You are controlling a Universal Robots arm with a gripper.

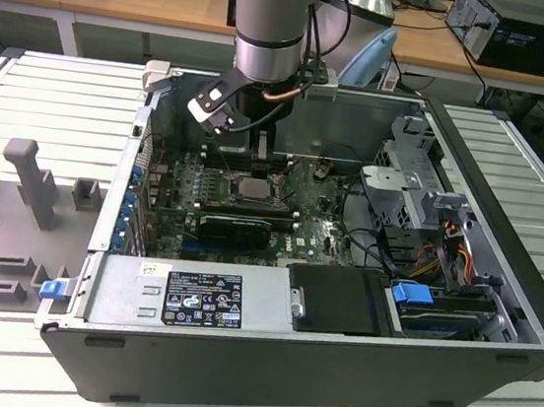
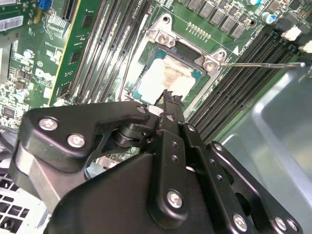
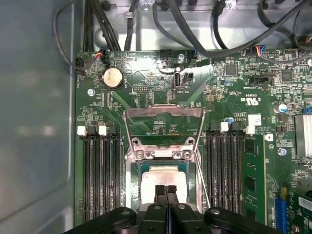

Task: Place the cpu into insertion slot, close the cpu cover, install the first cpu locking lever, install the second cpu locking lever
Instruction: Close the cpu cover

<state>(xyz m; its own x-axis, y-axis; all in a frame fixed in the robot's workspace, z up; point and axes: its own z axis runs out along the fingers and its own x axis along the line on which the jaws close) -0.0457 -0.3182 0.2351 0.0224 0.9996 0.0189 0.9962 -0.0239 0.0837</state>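
Note:
The cpu [image 3: 163, 176] lies flat in the insertion slot [image 3: 141, 169], silver-grey top up; I also see the cpu [image 2: 168, 77] in the second wrist view and, small, the cpu [image 1: 254, 189] in the exterior view. The cpu cover [image 3: 163, 113], a thin metal frame with a big window, stands swung open on the far side of the slot. A thin locking lever [image 2: 263, 64] sticks out sideways, unlatched. My gripper [image 3: 165, 189] hangs just over the chip's near edge, fingers pressed together with nothing between them. In the second wrist view the gripper [image 2: 168, 95] covers part of the chip.
Long black memory slots [image 3: 100, 175] flank the socket on both sides. A black card [image 1: 234, 227] lies in front of the socket, with a drive cage [image 1: 403, 185] and cables at the exterior view's right. A grey case wall [image 3: 34, 122] stands close.

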